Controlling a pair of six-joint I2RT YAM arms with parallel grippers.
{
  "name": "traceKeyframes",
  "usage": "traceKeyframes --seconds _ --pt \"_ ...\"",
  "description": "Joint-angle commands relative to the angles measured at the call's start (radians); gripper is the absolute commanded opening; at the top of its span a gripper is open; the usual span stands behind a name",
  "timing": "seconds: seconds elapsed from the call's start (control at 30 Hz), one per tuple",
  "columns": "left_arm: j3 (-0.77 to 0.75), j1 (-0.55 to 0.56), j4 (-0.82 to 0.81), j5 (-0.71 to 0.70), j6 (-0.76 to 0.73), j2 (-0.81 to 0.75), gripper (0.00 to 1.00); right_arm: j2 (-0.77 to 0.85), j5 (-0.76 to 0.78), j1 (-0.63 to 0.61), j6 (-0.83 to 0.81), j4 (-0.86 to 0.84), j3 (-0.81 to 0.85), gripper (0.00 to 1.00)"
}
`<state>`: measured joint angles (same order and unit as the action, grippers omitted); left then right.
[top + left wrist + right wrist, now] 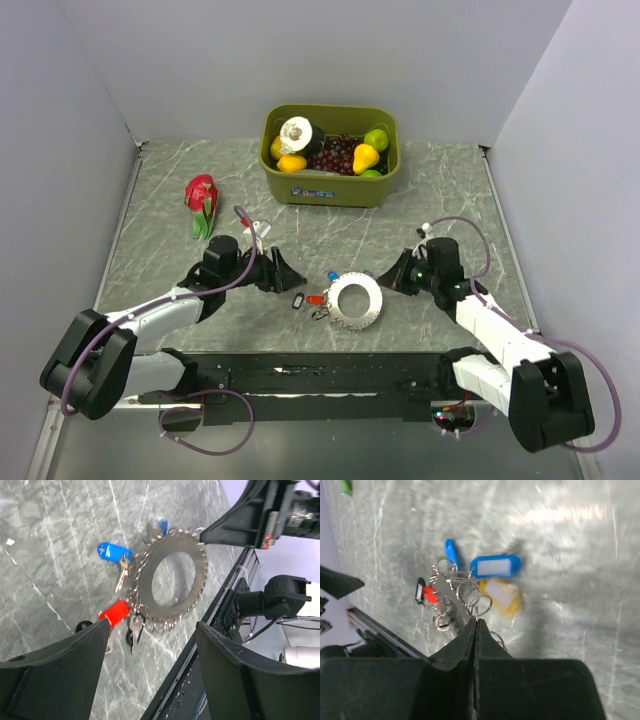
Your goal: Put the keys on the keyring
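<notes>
The keyring (356,320) lies near the table's middle, a grey ring with a chain-like rim (196,555). Keys hang off its left side: a blue one (113,550), a red one (116,612), a second blue one (162,526), and in the right wrist view also a yellow one (503,597) and a black one (420,590). My right gripper (383,277) is shut, its tips (475,621) pinching a wire loop of the ring's rim (480,605). To the left of the keys, my left gripper (287,272) stands open (152,630), holding nothing.
A green basket (330,190) of fruit stands at the back centre. A red dragon fruit (201,197) lies at the back left. A black rail (330,375) runs along the near edge, between the arm bases. Grey walls close the left, right and back sides.
</notes>
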<state>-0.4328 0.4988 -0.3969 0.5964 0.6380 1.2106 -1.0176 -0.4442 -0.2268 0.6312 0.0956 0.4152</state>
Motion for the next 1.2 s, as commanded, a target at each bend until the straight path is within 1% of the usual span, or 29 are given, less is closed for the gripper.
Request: traceKeyframes --seconds 0.0,0.1,0.23,0.37,0.5,0.57,0.6,0.73,0.83,0.97,1.0,1.17 --pt "-0.043 -0.002 -0.06 0.016 -0.003 -0.006 0.75 0.082 0.001 -0.009 -0.145 0.072 0.063 0.0" --pt "-0.047 0.0 -0.079 0.031 -0.003 -0.022 0.75 0.116 -0.039 -0.019 -0.168 0.038 0.062 0.0" --pt "-0.064 0.0 -0.095 0.048 -0.012 -0.052 0.76 0.152 -0.054 -0.057 -0.231 0.055 0.106 0.0" --pt "-0.09 0.0 -0.103 0.057 -0.024 -0.079 0.77 0.22 0.034 -0.13 -0.307 0.098 0.161 0.0" --pt "-0.116 0.0 -0.121 0.068 -0.021 -0.071 0.77 0.264 0.039 -0.195 -0.381 0.069 0.172 0.0" --pt "-0.119 0.0 -0.147 0.08 -0.014 -0.069 0.76 0.278 0.01 -0.209 -0.403 0.035 0.166 0.0" --pt "-0.121 0.0 -0.154 0.086 -0.012 -0.071 0.76 0.283 -0.029 -0.209 -0.413 0.02 0.149 0.0" --pt "-0.13 0.006 -0.18 0.105 -0.024 -0.083 0.77 0.335 -0.068 -0.21 -0.427 -0.068 0.108 0.0" --pt "-0.139 0.029 -0.198 0.12 -0.049 -0.086 0.77 0.372 -0.091 -0.213 -0.447 -0.112 0.091 0.0" --pt "-0.175 0.078 -0.229 0.147 -0.078 -0.066 0.74 0.39 -0.154 -0.213 -0.444 -0.175 0.083 0.0" --pt "-0.179 0.087 -0.241 0.155 -0.081 -0.056 0.72 0.389 -0.175 -0.215 -0.439 -0.204 0.08 0.0" --pt "-0.207 0.125 -0.365 0.177 -0.089 -0.017 0.72 0.392 -0.27 -0.229 -0.423 -0.316 0.056 0.0"
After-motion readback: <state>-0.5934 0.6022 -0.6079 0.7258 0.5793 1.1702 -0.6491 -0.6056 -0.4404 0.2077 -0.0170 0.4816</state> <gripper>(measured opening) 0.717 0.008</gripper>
